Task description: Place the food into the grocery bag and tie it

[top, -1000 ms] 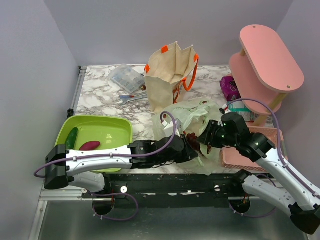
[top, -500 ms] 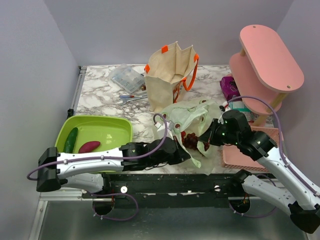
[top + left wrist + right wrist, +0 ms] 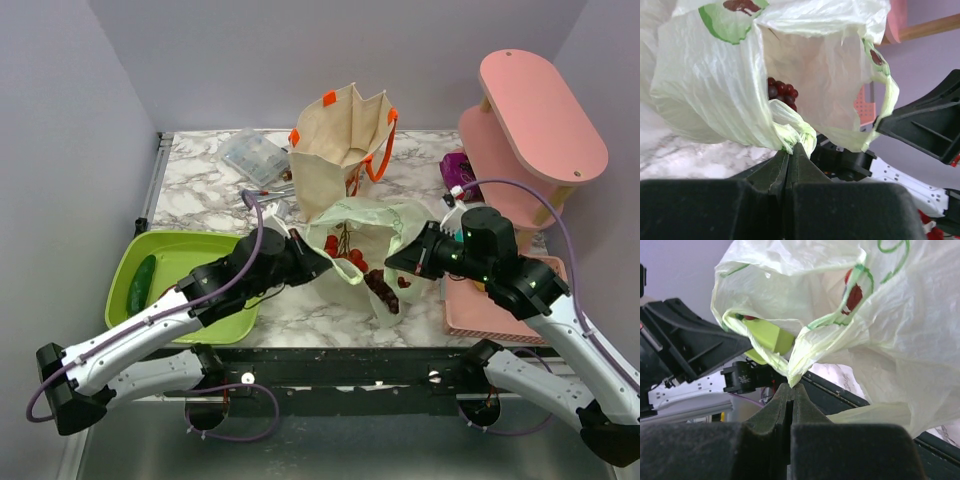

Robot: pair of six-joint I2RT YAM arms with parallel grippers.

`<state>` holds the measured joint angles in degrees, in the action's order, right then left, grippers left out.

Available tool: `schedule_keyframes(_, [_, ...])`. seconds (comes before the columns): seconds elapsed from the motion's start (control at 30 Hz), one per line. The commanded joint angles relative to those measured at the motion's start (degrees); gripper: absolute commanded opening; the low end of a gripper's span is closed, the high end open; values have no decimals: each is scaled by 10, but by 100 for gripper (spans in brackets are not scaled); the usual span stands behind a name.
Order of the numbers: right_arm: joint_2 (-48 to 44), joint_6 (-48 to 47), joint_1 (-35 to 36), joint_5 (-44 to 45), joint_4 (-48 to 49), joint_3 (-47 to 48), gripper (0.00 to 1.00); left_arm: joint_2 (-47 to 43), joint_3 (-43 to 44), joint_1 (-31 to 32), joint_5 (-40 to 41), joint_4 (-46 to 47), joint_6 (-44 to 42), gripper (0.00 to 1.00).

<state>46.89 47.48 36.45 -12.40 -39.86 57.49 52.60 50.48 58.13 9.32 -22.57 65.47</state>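
Observation:
The light green grocery bag [image 3: 365, 222] with avocado prints lies open at the table's front middle, stretched between both grippers. My left gripper [image 3: 312, 262] is shut on a bunched part of its left edge [image 3: 792, 134]. My right gripper [image 3: 393, 262] is shut on its right edge [image 3: 792, 371]. Dark red grapes [image 3: 384, 290] and round red fruit [image 3: 345, 255] lie inside the bag, and the grapes also show in the left wrist view [image 3: 782, 92]. The sweet potato is not in view, and the lemon shows partly in the pink basket.
A lime green bin [image 3: 190, 250] at the left holds a cucumber [image 3: 140, 284]. My left arm crosses over it. A beige tote with orange handles [image 3: 335, 145] stands behind the bag. A pink shelf [image 3: 535, 110] and a pink basket [image 3: 470, 315] are at the right. A clear box [image 3: 252, 155] lies at the back left.
My left gripper has swung left and back with the bag's edge. My right gripper has risen. The bag's mouth has been pulled open. My left arm now covers the sweet potato.

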Motion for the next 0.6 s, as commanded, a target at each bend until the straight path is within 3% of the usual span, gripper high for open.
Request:
schedule_keyframes(0.0, [4, 29, 2, -44, 61, 20, 1, 11, 61, -79, -93, -34, -118, 0])
schedule_keyframes(0.33, [15, 64, 2, -91, 102, 33, 1, 101, 234, -246, -235, -124, -263, 0])
schedule_keyframes(0.57, [18, 99, 2, -176, 157, 14, 1, 140, 316, -272, -261, -230, -305, 0])
